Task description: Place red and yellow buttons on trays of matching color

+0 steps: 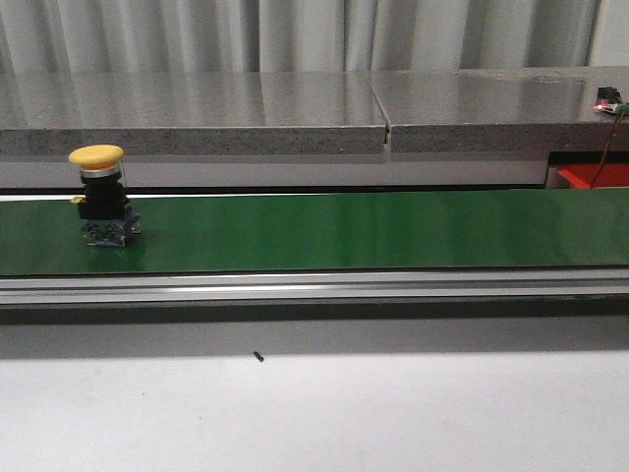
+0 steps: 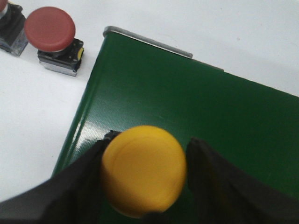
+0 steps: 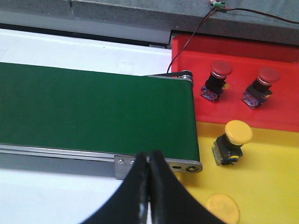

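A grey speckled stone ledge (image 1: 295, 113) is set behind the green conveyor belt (image 1: 344, 231). Pale pleated curtains (image 1: 295, 34) are hung behind the ledge. A white tabletop (image 1: 393, 413) is located before the belt.

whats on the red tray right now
Two red buttons stand upright on the red tray, side by side and apart. The tray's far right runs out of view, so anything there can't be seen.
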Robot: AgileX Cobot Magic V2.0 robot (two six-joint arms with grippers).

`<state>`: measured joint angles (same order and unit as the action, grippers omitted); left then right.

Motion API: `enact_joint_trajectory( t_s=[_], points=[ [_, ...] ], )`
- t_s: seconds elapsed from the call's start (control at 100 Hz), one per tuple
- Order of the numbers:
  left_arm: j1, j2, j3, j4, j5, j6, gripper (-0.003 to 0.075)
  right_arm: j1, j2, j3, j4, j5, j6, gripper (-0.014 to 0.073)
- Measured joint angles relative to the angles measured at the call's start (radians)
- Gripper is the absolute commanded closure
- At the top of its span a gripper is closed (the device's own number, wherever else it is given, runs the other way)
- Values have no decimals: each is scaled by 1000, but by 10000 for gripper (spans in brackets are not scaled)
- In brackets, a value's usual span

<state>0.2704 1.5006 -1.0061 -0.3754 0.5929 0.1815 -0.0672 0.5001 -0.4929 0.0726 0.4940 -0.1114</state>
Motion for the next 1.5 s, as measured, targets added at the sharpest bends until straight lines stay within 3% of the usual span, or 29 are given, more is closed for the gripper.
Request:
enact_joint_trajectory(
  t_s=[0.3, 0.42, 0.53, 0.75, 1.05, 1.27, 1.5],
  points=[
    [-7, -90, 0, -4, 2, 1, 189, 0, 0, 0, 0, 0, 0, 661],
    [-9, -171, 0, -4, 14, 4, 223, 0, 0, 0, 0, 0, 0, 661],
    [-29, -260, 8, -4, 35, 30, 348, 0, 0, 0, 0, 0, 0, 661],
    [-106, -424, 45, 0, 80, 87, 743, 0, 0, 0, 0, 0, 0, 661],
    [-205, -584, 155, 3, 109, 105, 741, 0, 0, 0, 0, 0, 0, 661],
    [-220, -696, 218, 3, 123, 105, 741, 0, 0, 0, 0, 0, 0, 661],
    [-226, -827, 322, 141, 123, -55, 741, 0, 0, 0, 0, 0, 0, 661]
  ],
)
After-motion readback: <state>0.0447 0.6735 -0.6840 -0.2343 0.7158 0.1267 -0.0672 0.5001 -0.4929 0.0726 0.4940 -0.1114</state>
